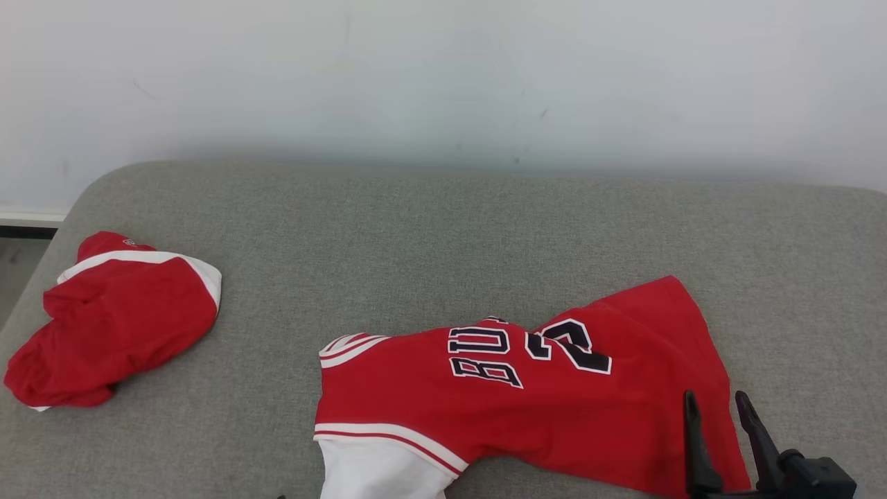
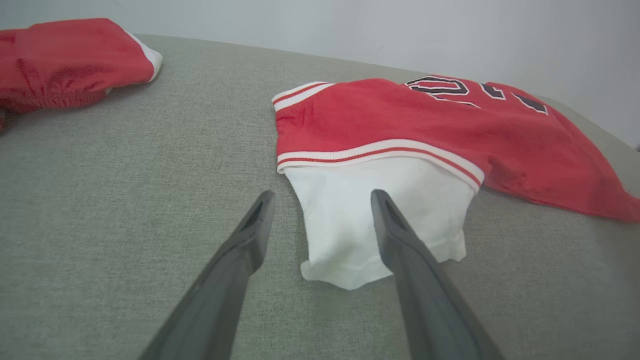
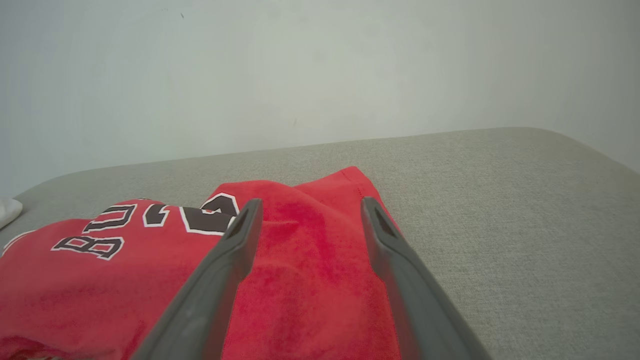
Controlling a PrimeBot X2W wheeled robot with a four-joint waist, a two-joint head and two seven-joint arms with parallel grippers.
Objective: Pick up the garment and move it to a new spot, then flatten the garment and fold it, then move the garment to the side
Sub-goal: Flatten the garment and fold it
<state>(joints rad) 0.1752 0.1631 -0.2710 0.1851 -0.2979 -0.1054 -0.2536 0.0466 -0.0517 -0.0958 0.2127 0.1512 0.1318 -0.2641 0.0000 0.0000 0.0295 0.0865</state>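
The grey upholstered surface (image 1: 443, 229) takes up most of the head view, with a pale wall (image 1: 443, 69) behind it. The red jersey (image 1: 554, 416) lies on it close to the robot, near the front edge and right of centre. It is partly spread but rumpled, lettering up. Its long axis runs across the robot's front from left to right and rises slightly away toward the right. The white sleeve (image 2: 370, 220) and striped shoulder are at the left end, and the plain red hem (image 3: 345, 185) is at the right end.

A second red garment (image 1: 118, 319) sits bunched at the far left, well apart from the jersey. It appears to be out of the way of either arm.

Each arm is at its own end of the jersey. The right pincer (image 1: 715, 398) is spread, and its fingers point up over the hem end with red cloth showing between them. I cannot tell whether they touch the cloth. The left pincer (image 2: 322, 197) is also spread. It aims at the white sleeve, with one finger over the sleeve and the other over bare upholstery just beside it.

As I judge it, the coming move turns on this end-to-end layout. Each pincer can take the end nearest it, with nothing lying between.
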